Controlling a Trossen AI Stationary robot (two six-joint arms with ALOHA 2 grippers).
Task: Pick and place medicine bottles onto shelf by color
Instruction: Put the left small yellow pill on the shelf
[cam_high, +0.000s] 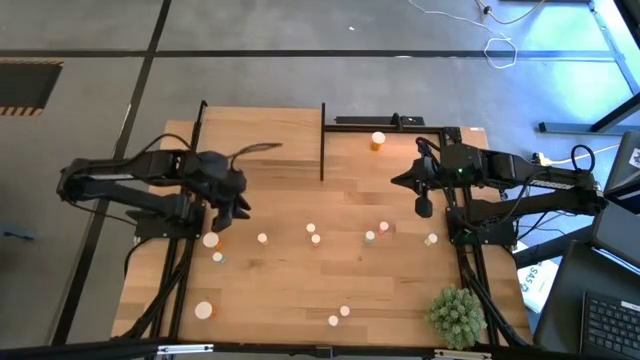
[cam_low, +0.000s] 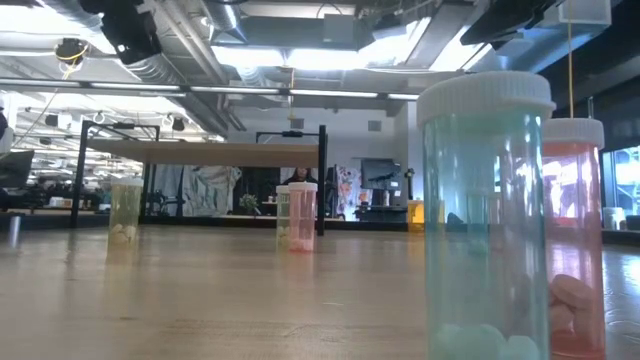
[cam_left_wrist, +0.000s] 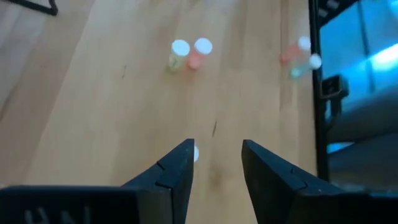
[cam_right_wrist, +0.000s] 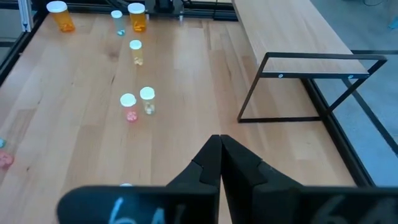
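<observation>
Above the tabletop, on the side of the shelf where the left arm reaches in, the left gripper hangs with its fingers parted and nothing between them. Just beside it stands an orange bottle, and in the left wrist view a white cap peeks out against the inner edge of one finger — off to one side of the gap, not centred in it. That is the main risk as I judge it: if the arm comes down on this line, a fingertip could land on the cap or shove the bottle over, and these light round bottles would likely roll. A small greenish bottle sits close by on the side away from the shelf, so a wide approach might knock it too. Colour is the second hazard — pale green and reddish bottles stand in touching pairs farther from the shelf, such as the pair ahead of the left gripper, and closing on one could drag its neighbour. One orange bottle stands on the tabletop, beyond the shelf's far end from the left arm. The right gripper waits beyond that end of the shelf, fingers pressed together and empty; should it descend like that it could only push bottles. The shelf's thin black posts could catch a carried bottle.
</observation>
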